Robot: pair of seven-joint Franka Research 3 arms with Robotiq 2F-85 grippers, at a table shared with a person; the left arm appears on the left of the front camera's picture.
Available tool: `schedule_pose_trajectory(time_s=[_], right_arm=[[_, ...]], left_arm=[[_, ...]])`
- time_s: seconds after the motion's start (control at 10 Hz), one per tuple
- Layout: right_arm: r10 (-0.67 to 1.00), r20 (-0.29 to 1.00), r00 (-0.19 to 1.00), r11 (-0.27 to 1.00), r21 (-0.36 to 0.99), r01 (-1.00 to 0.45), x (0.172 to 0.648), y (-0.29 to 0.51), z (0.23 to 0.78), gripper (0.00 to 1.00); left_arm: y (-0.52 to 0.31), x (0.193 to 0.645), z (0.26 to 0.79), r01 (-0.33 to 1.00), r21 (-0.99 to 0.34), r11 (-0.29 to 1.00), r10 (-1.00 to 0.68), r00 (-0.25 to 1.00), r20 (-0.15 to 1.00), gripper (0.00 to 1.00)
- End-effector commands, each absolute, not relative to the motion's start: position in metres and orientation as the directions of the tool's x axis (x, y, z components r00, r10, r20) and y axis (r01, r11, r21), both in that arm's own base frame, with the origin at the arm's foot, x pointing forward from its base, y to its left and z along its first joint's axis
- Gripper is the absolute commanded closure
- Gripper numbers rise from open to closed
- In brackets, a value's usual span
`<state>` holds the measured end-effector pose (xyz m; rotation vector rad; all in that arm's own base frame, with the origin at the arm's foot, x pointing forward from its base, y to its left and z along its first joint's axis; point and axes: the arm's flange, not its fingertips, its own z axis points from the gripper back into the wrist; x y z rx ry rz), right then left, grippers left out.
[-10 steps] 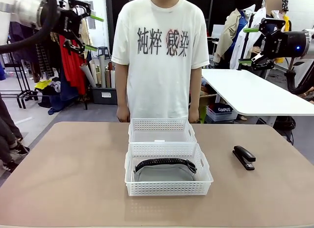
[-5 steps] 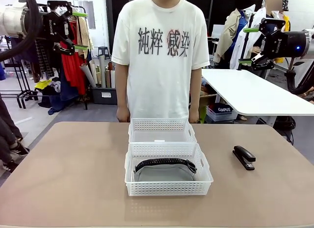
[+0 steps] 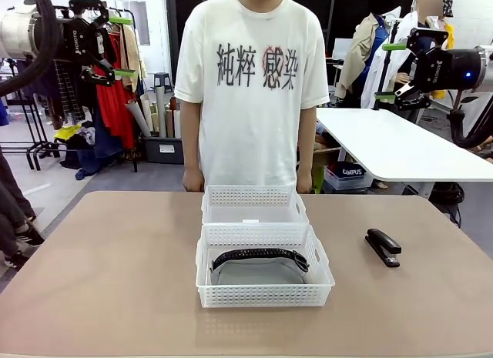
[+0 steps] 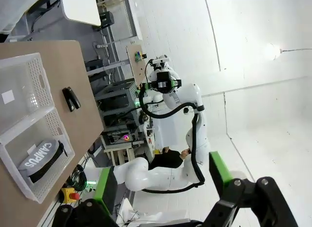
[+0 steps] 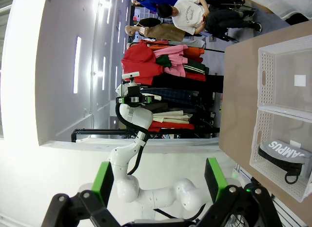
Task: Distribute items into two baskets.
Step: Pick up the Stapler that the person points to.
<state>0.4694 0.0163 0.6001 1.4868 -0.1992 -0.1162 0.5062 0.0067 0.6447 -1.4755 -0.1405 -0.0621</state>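
Tan table [image 3: 115, 281] carries the near basket [image 3: 266, 298], with the grey pouch [image 3: 258, 258] lying inside it, the far basket [image 3: 254, 196] touching its far rim and the stapler [image 3: 383, 246] apart on its right. High to either side of it hang the left gripper [image 3: 122, 46] and the right gripper [image 3: 389, 71], jaws apart and empty. A pinch on the low, slick stapler could skid it away, and that basket's front wall hides the pouch's bottom edge at most.

The front view is brightly and evenly lit from overhead, and only faint, soft shadows are cast on the table [image 3: 115, 258] beside the baskets [image 3: 262, 296] and stapler [image 3: 383, 246]. In the wrist views straight lines are bowed by the wide lens. White walls [image 4: 253, 114] are washed out there, with glare around a lamp [image 4: 271, 51] and light strips [image 5: 77, 56].
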Motion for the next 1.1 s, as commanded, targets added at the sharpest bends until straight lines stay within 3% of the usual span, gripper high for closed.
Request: schedule_pose_trajectory(time_s=[0.0, 1.0], right_arm=[[-0.198, 0.061, 0.978, 0.082, 0.996, -0.046, 0.4691, 0.0168, 0.6015, 0.0], [-0.198, 0.061, 0.978, 0.082, 0.996, -0.046, 0.4691, 0.0168, 0.6015, 0.0]], left_arm=[[0.007, 0.5055, 0.6449, 0.128, -0.987, 0.095, 0.043, 0.99, 0.132, 0.0], [0.007, 0.5055, 0.6449, 0.128, -0.987, 0.095, 0.043, 0.99, 0.132, 0.0]])
